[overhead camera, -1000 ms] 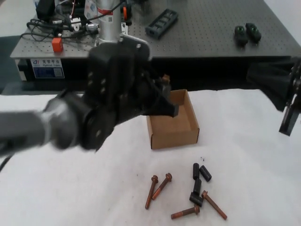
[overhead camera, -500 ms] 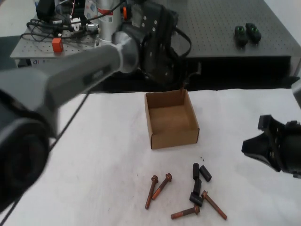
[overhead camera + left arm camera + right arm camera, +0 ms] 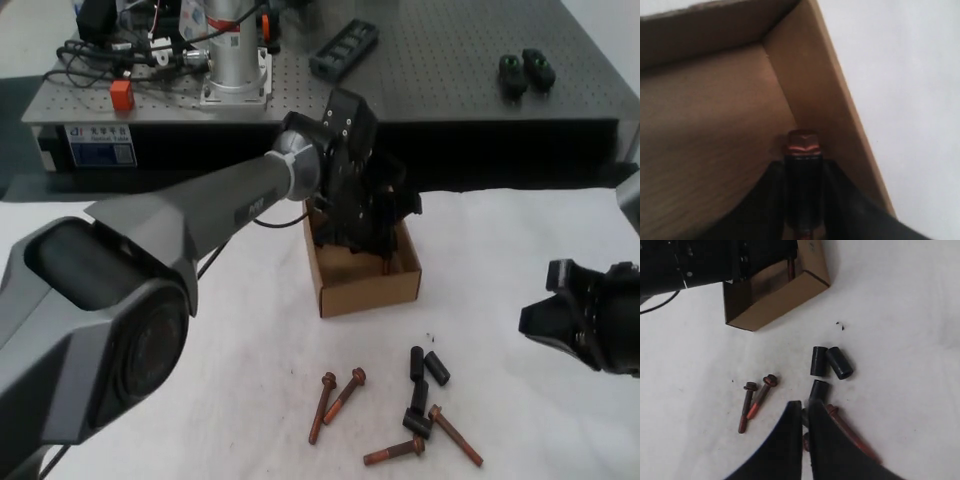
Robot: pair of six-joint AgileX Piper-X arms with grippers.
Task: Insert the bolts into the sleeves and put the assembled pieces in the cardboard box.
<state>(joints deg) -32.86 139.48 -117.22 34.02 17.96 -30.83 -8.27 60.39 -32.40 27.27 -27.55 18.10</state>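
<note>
While the left gripper [image 3: 802,170] hung inside the box [image 3: 830,100], its piece [image 3: 802,182] sat just beside a side wall, over the floor.

White cloth [image 3: 230,400] covered the table, with a dark perforated bench [image 3: 450,80] well behind. Box open-topped on the cloth. Left gripper's fingers clamped the black sleeve from both sides. The piece's long axis ran across the fingers, the bare shaft end sticking out toward the box's near side and the bolt head [image 3: 801,142] at the other end. Release looked to need only a small opening, though the wall close by could catch a finger. Right gripper [image 3: 802,415] was well apart from the box, over the loose bolts [image 3: 340,398] and sleeves [image 3: 420,375], fingers drawn near together on nothing. It was the nearer arm to those.
</note>
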